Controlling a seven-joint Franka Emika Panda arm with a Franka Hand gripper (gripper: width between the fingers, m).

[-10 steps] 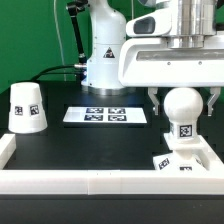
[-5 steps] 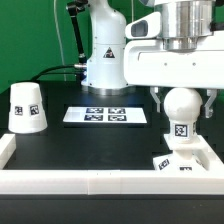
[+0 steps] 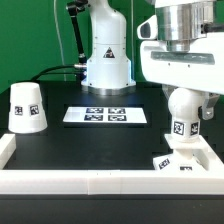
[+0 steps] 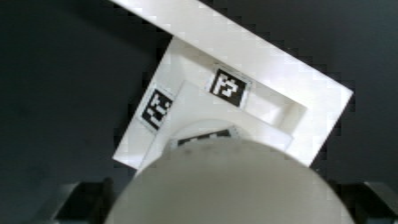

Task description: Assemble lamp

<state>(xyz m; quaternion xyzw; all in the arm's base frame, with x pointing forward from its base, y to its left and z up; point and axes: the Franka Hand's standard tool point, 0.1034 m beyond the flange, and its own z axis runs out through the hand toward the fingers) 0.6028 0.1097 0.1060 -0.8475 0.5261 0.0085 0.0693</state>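
Note:
The round-topped bulb (image 3: 186, 106) stands upright on the flat square base block (image 3: 181, 161) at the exterior view's right, by the front wall. My gripper (image 3: 189, 100) comes down from above with a finger on each side of the bulb's dome, shut on it. In the wrist view the bulb (image 4: 222, 180) fills the space between the dark fingers (image 4: 82, 205), and the base (image 4: 240, 105) with its square tags lies beneath. The cup-shaped shade (image 3: 27, 107) stands alone at the exterior view's left, wide end down.
The marker board (image 3: 106, 115) lies flat in the middle of the black table. The robot pedestal (image 3: 106, 55) rises behind it. A white raised wall (image 3: 80, 181) runs along the front and both sides.
The hand has turned about the bulb and shifted slightly toward the exterior view's right. The bulb stays upright on the base. The shade has not moved.

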